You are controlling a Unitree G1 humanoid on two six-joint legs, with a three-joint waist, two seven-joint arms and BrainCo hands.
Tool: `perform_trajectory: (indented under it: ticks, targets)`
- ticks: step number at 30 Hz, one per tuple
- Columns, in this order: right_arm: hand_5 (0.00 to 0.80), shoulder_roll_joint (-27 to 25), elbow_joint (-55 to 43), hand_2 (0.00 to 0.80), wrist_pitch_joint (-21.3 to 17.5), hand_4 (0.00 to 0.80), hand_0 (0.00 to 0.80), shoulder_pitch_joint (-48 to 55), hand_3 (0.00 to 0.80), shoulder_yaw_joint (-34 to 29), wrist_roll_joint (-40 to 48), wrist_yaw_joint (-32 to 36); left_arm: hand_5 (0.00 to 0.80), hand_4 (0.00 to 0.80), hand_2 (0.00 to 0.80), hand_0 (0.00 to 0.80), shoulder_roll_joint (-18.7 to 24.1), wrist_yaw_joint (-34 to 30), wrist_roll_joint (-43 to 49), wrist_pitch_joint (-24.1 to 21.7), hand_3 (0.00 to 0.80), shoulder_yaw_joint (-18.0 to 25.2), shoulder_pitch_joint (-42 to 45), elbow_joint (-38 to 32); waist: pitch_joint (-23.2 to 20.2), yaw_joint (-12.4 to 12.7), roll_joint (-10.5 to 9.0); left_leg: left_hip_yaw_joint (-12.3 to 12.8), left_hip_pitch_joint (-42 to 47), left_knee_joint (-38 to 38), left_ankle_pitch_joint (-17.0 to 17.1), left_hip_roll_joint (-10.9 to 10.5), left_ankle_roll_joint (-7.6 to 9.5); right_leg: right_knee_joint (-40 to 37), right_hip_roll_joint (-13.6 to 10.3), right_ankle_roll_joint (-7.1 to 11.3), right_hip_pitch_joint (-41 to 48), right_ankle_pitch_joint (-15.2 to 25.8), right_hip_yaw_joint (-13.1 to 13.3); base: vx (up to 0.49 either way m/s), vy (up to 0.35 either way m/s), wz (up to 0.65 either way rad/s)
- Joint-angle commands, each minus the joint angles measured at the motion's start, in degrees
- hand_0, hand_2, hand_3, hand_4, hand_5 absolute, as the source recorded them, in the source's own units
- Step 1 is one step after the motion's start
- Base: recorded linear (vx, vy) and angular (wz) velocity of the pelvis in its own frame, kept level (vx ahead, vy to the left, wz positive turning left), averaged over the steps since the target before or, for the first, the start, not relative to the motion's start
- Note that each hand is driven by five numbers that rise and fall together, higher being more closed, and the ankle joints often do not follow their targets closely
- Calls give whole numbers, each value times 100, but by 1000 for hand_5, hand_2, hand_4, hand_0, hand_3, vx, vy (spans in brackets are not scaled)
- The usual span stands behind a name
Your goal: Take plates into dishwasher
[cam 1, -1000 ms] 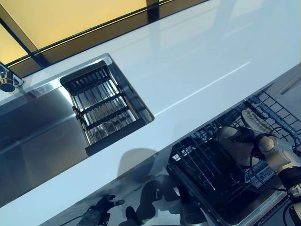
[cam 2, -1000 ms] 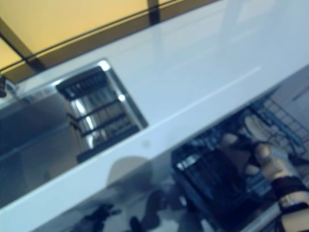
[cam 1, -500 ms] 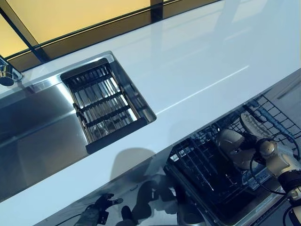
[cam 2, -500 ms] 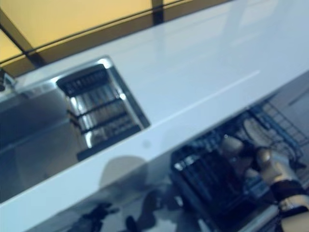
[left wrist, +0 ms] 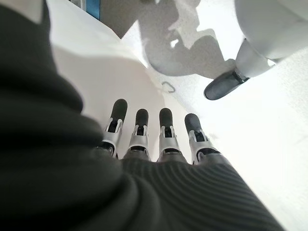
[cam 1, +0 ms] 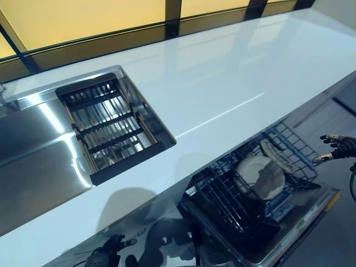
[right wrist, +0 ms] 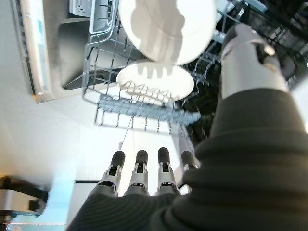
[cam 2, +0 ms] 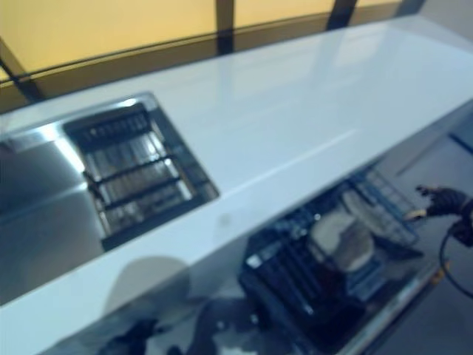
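Round white plate (cam 1: pixel 258 177) stands on edge between black dishwasher rack (cam 1: pixel 233 194) tines (so water drains); right hand (cam 1: pixel 338 148) empty, fingers (right wrist: pixel 139 168) straight, apart.

**Where each camera is looking**

The two head cameras are looking down at an angle over the white counter (cam 1: pixel 222 83), sink (cam 1: pixel 33 150) on the left and open dishwasher rack (cam 1: pixel 250 189) below, both sharing almost the same scene. The right wrist camera is peering along its own right hand (right wrist: pixel 144 178) from close up, catching that same rack and its plates (right wrist: pixel 166 29). The left wrist camera is staring past the left hand (left wrist: pixel 154 139) at pale floor.
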Motion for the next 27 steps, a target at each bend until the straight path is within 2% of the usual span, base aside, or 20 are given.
perform_trajectory:
  ticks: [1, 6, 11, 15, 18, 19, 20, 21, 22, 23, 24, 25, 26, 27]
  targets:
    - [0, -459, 295, 0, 92, 0, 0, -300, 0, -180, 409, -21, 0, 0, 0, 0, 328, 187, 152, -161, 0, 117, -428, 228, -337, 50, -160, -26, 266, 21, -195, 122, 184, 25, -125, 350, 122, -86, 106, 37, 1, -4]
    - [0, -599, 419, 0, 137, 0, 0, -46, 0, -552, 607, -228, 0, 0, 0, 0, 332, 249, 214, -161, 0, 216, -335, 321, -441, 50, -233, 25, 334, 21, -237, 113, 216, 25, -112, 362, 172, -83, 118, 37, -23, -1]
    - [0, -549, 324, 0, 364, 0, 0, 489, 0, -1129, 793, -581, 0, 0, 0, 0, 389, 327, 423, -35, 0, 335, -173, 404, -476, 43, -261, 35, 461, 21, -313, 123, 257, 25, -123, 359, 214, -75, 161, 37, -89, -2]
    - [0, -289, 236, 0, 255, 0, 0, 1306, 0, -1823, 531, -951, 0, 0, 0, 0, 491, 375, 410, 76, 0, 607, 115, 459, -298, 124, -181, -81, 647, 65, -368, 218, 296, 541, -2, 208, 111, -366, 44, 15, -230, -10]
    - [0, -144, 791, 0, 155, 0, 0, 1531, 0, -1905, 347, -1068, 0, 0, 0, 0, 614, 779, 285, 175, 0, 780, 341, 575, -186, 266, -94, -253, 588, 51, -248, 315, 226, 674, 153, 60, 94, -538, -149, -20, -220, -2]
    - [0, -102, 1524, 0, 79, 0, 0, 1430, 0, -1934, 221, -1166, 0, 0, 0, 0, 743, 973, 72, 132, 0, 902, 422, 601, -123, 439, -23, -468, 283, 21, 36, 362, 139, 488, 220, 30, 173, -498, -278, -213, -290, 17]
    - [0, -100, 2055, 0, 69, 0, 0, 1307, 0, -1953, 139, -1408, 0, 0, 0, 0, 825, 996, 46, 42, 0, 926, 416, 593, -38, 599, 14, -650, -83, 21, 238, 321, 71, 312, 241, 36, 224, -437, -356, -367, -273, 35]
    - [0, -107, 2478, 0, 129, 0, 0, 1173, 0, -1938, 399, -1675, 0, 0, 0, 0, 868, 961, 89, -70, 0, 922, 373, 575, 62, 722, 32, -780, -359, 21, 366, 293, 18, 207, 237, 42, 232, -373, -431, -465, -192, 48]
    - [0, -130, 2828, 0, 226, 0, 0, 1000, 0, -1952, 580, -1831, 0, 0, 0, 0, 898, 913, 107, -226, 0, 926, 293, 585, 156, 774, 42, -754, -419, 21, 381, 280, 7, 161, 199, 28, 184, -309, -517, -465, -83, 51]
    - [0, -174, 3147, 0, 264, 0, 0, 850, 0, -2001, 453, -1909, 0, 0, 0, 0, 862, 888, -10, -366, 0, 890, 187, 637, 218, 731, 59, -574, -296, 140, 263, 261, 3, 158, 119, -12, 106, -255, -647, -459, 19, 44]
    - [0, -198, 3468, 0, 126, 0, 0, 821, 0, -2068, 318, -1917, 0, 0, 0, 0, 769, 884, -136, -422, 0, 830, 66, 653, 213, 630, 68, -344, -163, 492, 139, 262, -3, 161, 25, -89, -19, -193, -803, -352, 64, 29]
    - [0, -208, 3554, 0, 134, 0, 0, 826, 0, -2091, 313, -1895, 0, 0, 0, 0, 732, 876, -178, -433, 0, 807, 20, 653, 209, 594, 75, -273, -125, 637, 80, 273, -6, 160, -2, -119, -54, -177, -858, -396, 74, 29]
    - [0, -176, 3729, 0, 135, 0, 0, 1073, 0, -2288, 168, -1874, 0, 0, 0, 0, 594, 863, -245, -445, 0, 741, -178, 662, 130, 371, 60, -53, 103, 1456, -44, 261, 33, 214, -105, -304, -258, -108, -1044, -328, 60, 46]
    - [0, -123, 3802, 0, 64, 0, 0, 1228, 0, -2375, 78, -1891, 0, 0, 0, 0, 546, 876, -289, -449, 0, 700, -256, 659, 82, 288, 68, -67, 227, 1667, -128, 194, 66, 261, -125, -354, -362, -98, -1110, -434, 67, 65]
